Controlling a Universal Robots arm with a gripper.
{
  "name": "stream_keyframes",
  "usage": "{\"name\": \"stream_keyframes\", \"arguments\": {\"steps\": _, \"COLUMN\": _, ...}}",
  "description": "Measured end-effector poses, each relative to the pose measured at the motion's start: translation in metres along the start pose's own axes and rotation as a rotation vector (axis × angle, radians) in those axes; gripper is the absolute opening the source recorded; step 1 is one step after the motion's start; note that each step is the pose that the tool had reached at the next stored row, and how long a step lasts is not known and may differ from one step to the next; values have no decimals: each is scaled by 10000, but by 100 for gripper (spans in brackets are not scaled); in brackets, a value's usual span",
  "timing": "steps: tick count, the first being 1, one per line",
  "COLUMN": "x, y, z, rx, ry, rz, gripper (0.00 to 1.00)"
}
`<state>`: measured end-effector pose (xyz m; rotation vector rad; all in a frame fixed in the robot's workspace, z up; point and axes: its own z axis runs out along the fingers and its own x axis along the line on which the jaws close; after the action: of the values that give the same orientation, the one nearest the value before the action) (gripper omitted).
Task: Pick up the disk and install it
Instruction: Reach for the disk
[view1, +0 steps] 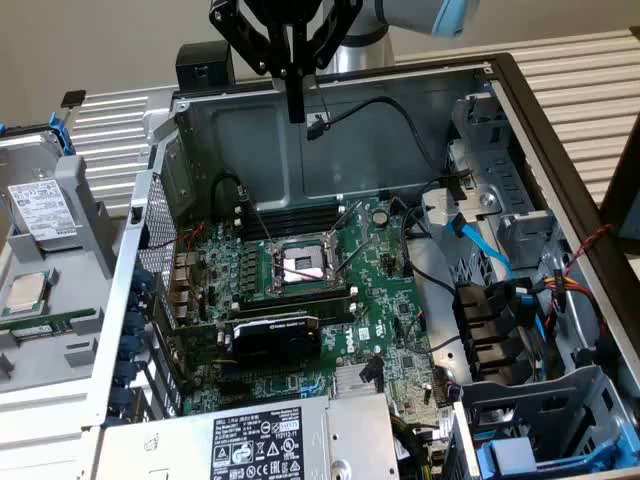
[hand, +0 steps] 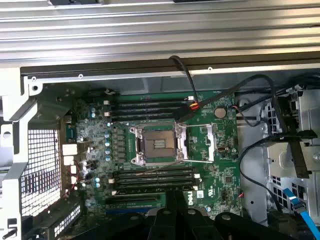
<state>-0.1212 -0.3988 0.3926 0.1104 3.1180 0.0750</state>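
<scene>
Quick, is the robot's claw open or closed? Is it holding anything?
Gripper: closed, holding nothing; it hangs over the open computer case, apart from the disk.

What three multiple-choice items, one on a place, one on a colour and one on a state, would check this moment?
1. Where is the disk?
A. Outside the case, at the exterior view's left.
B. Installed inside it.
C. Held in the air.
2. What colour is the motherboard?
A. Red.
B. Green.
C. White.
3. How is the gripper?
A. Open wide.
B. Shut on the disk.
C. Shut, holding nothing.
Answers:
1 A: it lies label-up beside the open case.
2 B: the board is green.
3 C: it is closed and empty, far from the disk.
</scene>
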Motion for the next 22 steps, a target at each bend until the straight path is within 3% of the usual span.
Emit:
{"name": "stream_keyframes", "arguments": {"steps": 14, "x": 12, "y": -1, "z": -1, "rx": 0, "ry": 0, "rz": 0, "gripper": 11}}
{"name": "stream_keyframes", "arguments": {"steps": 22, "x": 200, "y": -34, "z": -5, "rx": 0, "ry": -1, "rz": 0, "gripper": 11}}
